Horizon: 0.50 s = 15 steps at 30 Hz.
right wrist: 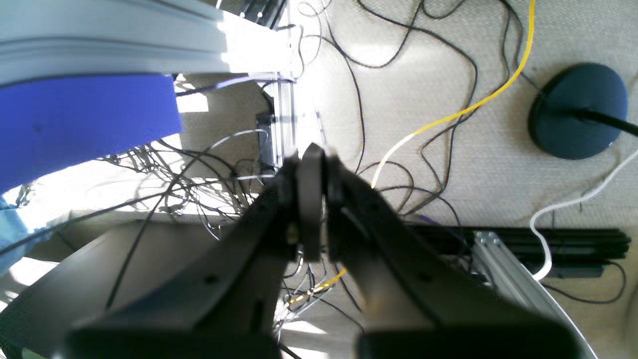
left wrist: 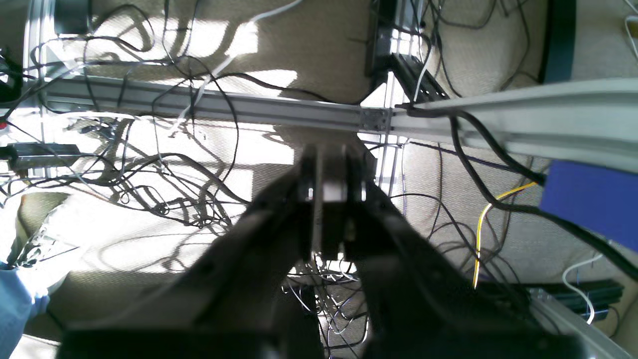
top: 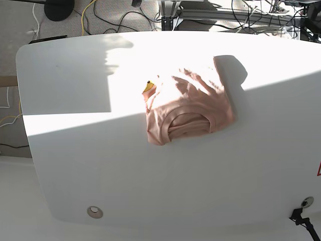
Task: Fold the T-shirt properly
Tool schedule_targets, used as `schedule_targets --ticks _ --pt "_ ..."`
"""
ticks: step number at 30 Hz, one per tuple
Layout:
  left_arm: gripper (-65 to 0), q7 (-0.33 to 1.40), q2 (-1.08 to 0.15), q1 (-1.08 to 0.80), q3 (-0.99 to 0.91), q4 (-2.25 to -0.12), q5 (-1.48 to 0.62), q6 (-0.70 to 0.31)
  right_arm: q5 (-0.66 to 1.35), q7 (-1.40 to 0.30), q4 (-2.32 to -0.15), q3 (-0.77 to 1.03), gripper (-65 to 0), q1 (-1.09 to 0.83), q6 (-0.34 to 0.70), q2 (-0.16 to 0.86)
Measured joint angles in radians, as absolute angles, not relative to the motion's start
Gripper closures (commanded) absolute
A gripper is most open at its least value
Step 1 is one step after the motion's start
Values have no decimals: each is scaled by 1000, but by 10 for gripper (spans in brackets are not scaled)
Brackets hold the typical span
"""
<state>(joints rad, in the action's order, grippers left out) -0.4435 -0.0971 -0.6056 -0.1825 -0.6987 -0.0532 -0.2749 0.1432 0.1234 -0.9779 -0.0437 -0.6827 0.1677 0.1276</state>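
Note:
The salmon-pink T-shirt (top: 193, 108) lies folded into a small wrinkled bundle near the middle of the white table (top: 100, 165). Its ribbed neck (top: 188, 123) faces the near edge, and a small yellow tag (top: 148, 88) sticks out at its left corner. Neither arm shows in the base view. In the left wrist view my left gripper (left wrist: 330, 194) hangs over the floor, fingers together, nothing held. In the right wrist view my right gripper (right wrist: 311, 199) is the same, shut and empty. The shirt is in neither wrist view.
Both wrist views show beige floor with tangled black cables, aluminium frame rails (left wrist: 249, 107) and a blue panel (right wrist: 84, 119); the right one also shows a dark round stand base (right wrist: 578, 109). The table has a round metal insert (top: 94, 212) near its front left corner.

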Motion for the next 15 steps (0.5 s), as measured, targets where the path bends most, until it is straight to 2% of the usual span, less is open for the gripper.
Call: schedule_targets --ticks 15 --pt "0 -442 -131 -294 -184 -207 -8 -270 142 123 -680 -53 0 -420 173 120"
